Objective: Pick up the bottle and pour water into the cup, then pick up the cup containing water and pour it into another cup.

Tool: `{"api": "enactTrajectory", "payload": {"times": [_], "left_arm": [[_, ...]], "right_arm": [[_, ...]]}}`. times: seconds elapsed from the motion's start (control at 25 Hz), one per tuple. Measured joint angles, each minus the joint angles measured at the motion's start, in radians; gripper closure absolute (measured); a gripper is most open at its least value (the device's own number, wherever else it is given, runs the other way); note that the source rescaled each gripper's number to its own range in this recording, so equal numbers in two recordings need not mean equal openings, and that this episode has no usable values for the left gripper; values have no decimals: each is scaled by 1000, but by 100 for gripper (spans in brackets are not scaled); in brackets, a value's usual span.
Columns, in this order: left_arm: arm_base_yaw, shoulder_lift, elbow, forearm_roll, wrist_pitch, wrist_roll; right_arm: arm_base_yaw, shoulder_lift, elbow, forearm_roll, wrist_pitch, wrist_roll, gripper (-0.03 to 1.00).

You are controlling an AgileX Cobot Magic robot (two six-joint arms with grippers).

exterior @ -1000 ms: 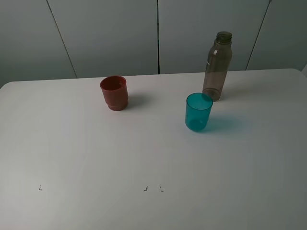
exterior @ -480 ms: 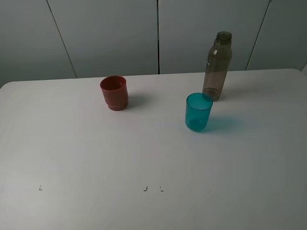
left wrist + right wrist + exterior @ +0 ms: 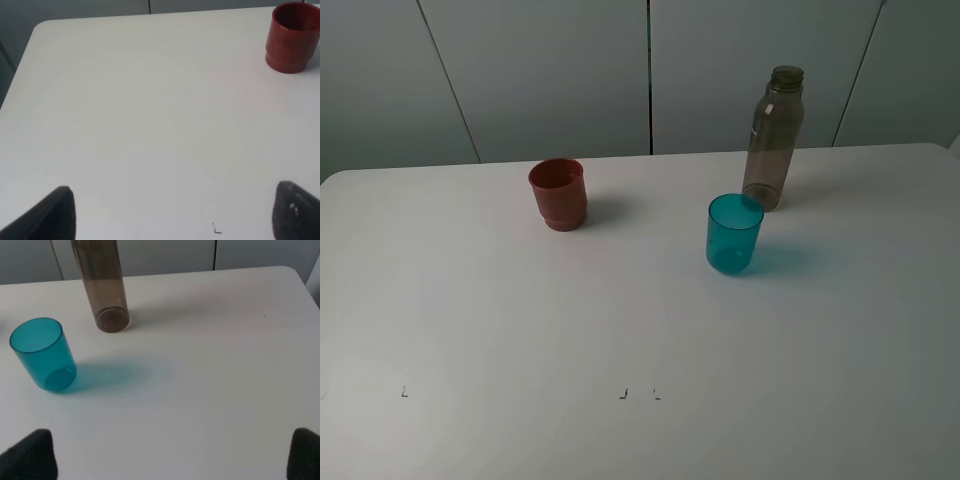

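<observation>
The bottle [image 3: 774,138], a tall translucent smoky grey-brown plastic vessel with a narrow neck and no cap, stands upright near the far edge of the white table [image 3: 620,320], right of centre. Just in front of it, close but apart, stands the translucent teal-blue plastic tumbler [image 3: 734,234], upright and mouth up, casting a blue-tinted shadow to its right. The opaque red-brown plastic cup [image 3: 558,194] with a stepped narrower base stands well apart to the left. Small dark marks [image 3: 638,394] lie near the table's front edge. The left gripper [image 3: 170,212] hangs over bare table with its dark fingertips [image 3: 50,215] spread wide; the right gripper [image 3: 170,455] likewise has its fingertips [image 3: 30,455] wide apart. Neither holds or touches anything.
</observation>
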Motion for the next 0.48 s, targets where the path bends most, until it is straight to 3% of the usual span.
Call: {"api": "enactTrajectory", "payload": {"times": [0.48], "left_arm": [[0,0,0,0,0,0]], "right_arm": [[0,0,0,0,0,0,-3]]}}
